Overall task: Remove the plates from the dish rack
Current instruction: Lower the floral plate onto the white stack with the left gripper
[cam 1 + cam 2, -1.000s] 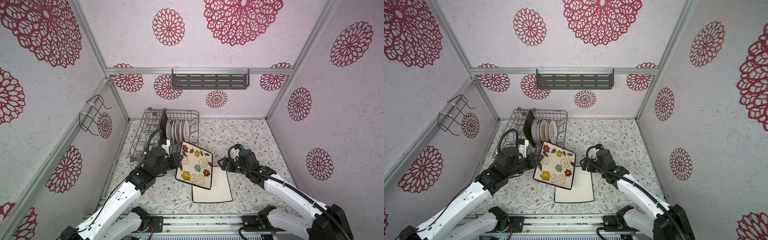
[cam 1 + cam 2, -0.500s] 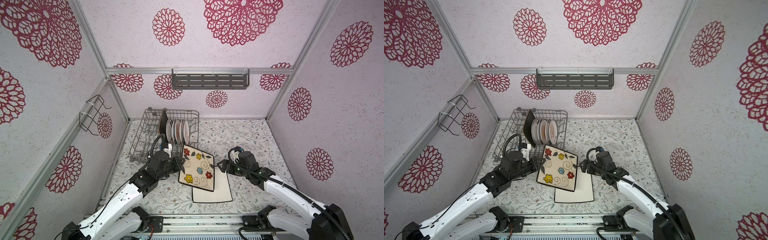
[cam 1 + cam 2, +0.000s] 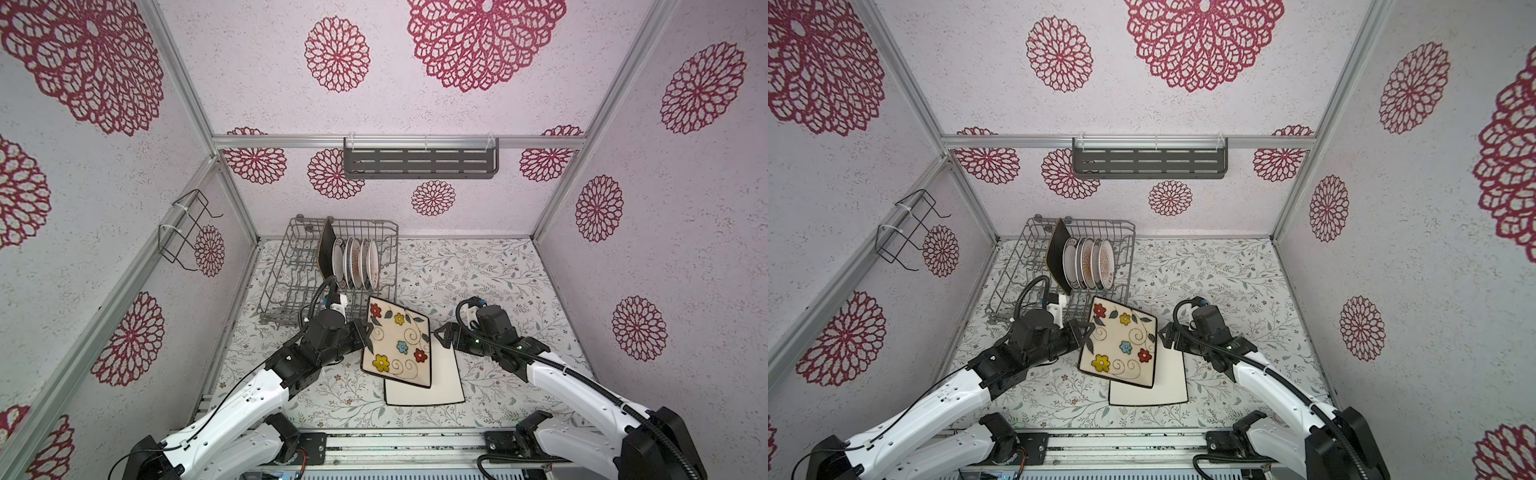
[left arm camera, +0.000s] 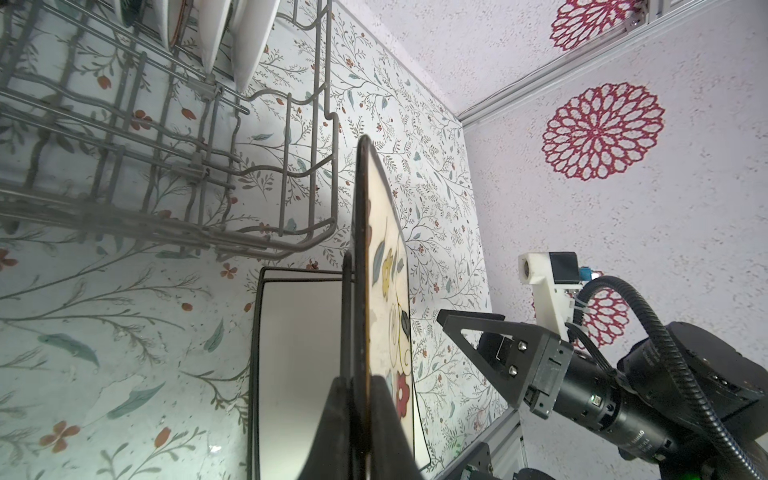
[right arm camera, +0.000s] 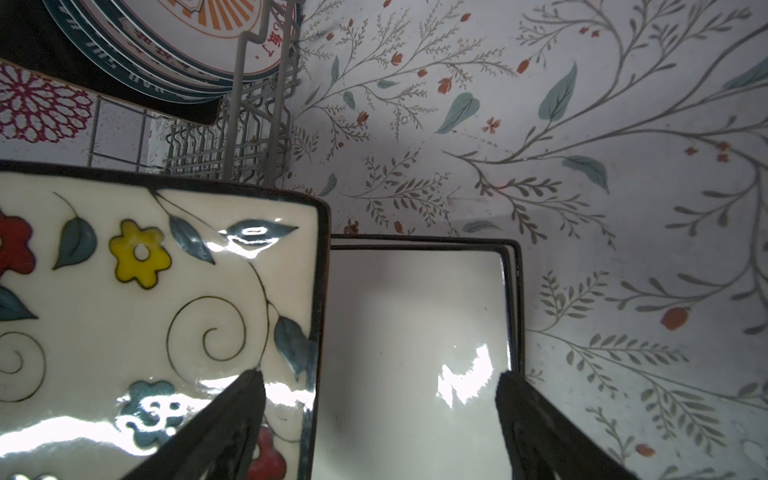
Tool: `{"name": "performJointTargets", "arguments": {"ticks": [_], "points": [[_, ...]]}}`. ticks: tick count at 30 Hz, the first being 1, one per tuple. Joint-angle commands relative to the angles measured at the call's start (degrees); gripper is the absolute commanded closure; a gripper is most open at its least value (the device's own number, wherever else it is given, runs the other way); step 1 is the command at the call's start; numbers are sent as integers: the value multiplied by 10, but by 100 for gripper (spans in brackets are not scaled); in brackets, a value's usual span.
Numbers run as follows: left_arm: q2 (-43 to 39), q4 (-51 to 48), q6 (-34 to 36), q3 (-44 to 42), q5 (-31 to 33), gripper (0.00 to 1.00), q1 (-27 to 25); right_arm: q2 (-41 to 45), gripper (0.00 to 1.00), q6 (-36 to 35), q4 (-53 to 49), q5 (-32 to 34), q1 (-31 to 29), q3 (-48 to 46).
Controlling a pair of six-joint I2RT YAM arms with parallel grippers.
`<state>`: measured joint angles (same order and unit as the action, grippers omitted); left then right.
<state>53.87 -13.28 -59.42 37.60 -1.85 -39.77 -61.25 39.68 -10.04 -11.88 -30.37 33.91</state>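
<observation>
My left gripper (image 3: 365, 334) (image 4: 360, 380) is shut on the left rim of the cream floral plate (image 3: 397, 340) (image 3: 1121, 340). It holds the plate tilted above two stacked white black-rimmed plates (image 3: 444, 382) (image 5: 415, 311) that lie flat on the table. Just right of the floral plate (image 5: 145, 291), my right gripper (image 3: 442, 334) (image 5: 380, 376) stands open over the white stack, with nothing between its fingers. At the back left is the dish rack (image 3: 291, 266) with a dark brown plate (image 3: 326, 245) and several small round plates (image 3: 357, 264) upright in it.
A grey slotted shelf (image 3: 419, 162) hangs on the back wall and a small black wire holder (image 3: 187, 232) on the left wall. The metal base rail (image 3: 395, 440) runs along the table's front edge, just beyond the white plates.
My left gripper has carried the floral plate a little to the right and toward the front, further over the white plates. The right gripper has stayed about where it was, open.
</observation>
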Motion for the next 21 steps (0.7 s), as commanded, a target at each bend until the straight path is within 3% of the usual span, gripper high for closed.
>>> {"name": "performJointTargets", "arguments": {"ticks": [1,21], "points": [[-10,123,-37,12,3,100,-10,19,9,8,15,-4,1,-8],[20,135,-51,2,27,100,-43,43,2,17,37,-10,1,-50]]}}
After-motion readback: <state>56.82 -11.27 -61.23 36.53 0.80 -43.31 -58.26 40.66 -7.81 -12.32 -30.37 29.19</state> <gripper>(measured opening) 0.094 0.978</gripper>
